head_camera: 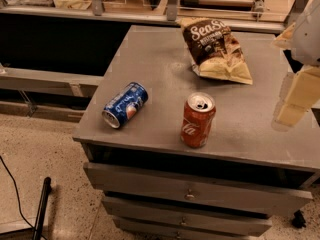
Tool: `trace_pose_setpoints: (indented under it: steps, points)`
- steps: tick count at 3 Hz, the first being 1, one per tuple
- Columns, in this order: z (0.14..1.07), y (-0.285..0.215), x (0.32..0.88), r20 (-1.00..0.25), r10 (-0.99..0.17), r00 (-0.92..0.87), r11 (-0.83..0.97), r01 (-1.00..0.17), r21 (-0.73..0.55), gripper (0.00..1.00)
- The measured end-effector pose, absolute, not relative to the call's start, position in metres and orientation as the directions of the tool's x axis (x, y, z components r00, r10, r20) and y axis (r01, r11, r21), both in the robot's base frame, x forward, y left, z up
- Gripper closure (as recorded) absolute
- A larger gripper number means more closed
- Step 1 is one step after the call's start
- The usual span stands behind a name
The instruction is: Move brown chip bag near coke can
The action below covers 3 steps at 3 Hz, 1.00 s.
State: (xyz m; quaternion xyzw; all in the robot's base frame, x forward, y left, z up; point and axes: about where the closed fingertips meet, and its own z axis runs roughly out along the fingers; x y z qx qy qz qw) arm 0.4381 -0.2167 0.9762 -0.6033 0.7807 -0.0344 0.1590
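The crinkly dark brown and pale yellow chip bag (217, 49) is lying flat toward the back of the grey metal cabinet top (150, 59). Its dark end is pointing to the back edge and its yellow end toward the front. The red-orange soda can with the silver top (198, 120) is standing upright near the front edge, apart from the bag with bare top between them. The blue soda can (125, 105) is lying on its side to the left, well apart from both.

The pale, blocky gripper (295, 100) is hanging at the right edge of the view, above the cabinet top's right end, touching nothing. It is open.

Handling, judged: the bag is looking light, soft and puffy, with slick film that is likely crumpling and sliding under a pinch, and the chips inside are breakable. A take on the raised crinkled middle or on a sealed end seam is looking safest, with light force. The red can is standing with its tab opening showing, so a bump could be tipping it.

Writing: white "Sea S" lettering is showing on the bag, and the smaller line under it is not readable. White script is running up the red can, only partly legible. The blue can is showing a red and white mark whose wording is unreadable.
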Motion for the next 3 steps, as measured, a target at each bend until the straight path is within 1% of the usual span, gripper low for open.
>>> trace_pose_setpoints:
  steps: [1, 2, 3]
  points:
    - [0.977, -0.218, 0.44, -0.213, -0.951, -0.224, 0.274, -0.929, -0.248, 0.0]
    - [0.979, -0.226, 0.451, -0.248, -0.939, -0.238, 0.3, -0.919, -0.256, 0.0]
    - [0.982, -0.247, 0.493, -0.303, -0.916, -0.261, 0.345, -0.899, -0.27, 0.0]
